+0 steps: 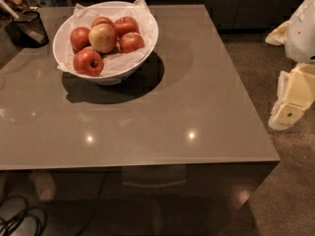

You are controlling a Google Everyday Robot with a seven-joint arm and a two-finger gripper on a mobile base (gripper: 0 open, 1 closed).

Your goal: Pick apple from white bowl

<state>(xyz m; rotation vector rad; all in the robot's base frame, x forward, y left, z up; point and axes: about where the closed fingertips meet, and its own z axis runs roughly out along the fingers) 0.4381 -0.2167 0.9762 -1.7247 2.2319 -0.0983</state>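
Observation:
The white bowl, lined with crumpled white paper, stands at the back left of the glossy grey table. It holds several apples. Plain red ones lie at the right, the back and the left. A larger yellow-green blushed apple sits on top in the middle. A red apple showing a dark stem hollow lies at the front. My gripper, cream and white, hangs off the table's right edge, far from the bowl and holding nothing.
A small dark mesh cup with utensils stands left of the bowl at the table's back left corner. Dark cabinets run along the back. Cables lie on the floor at the lower left.

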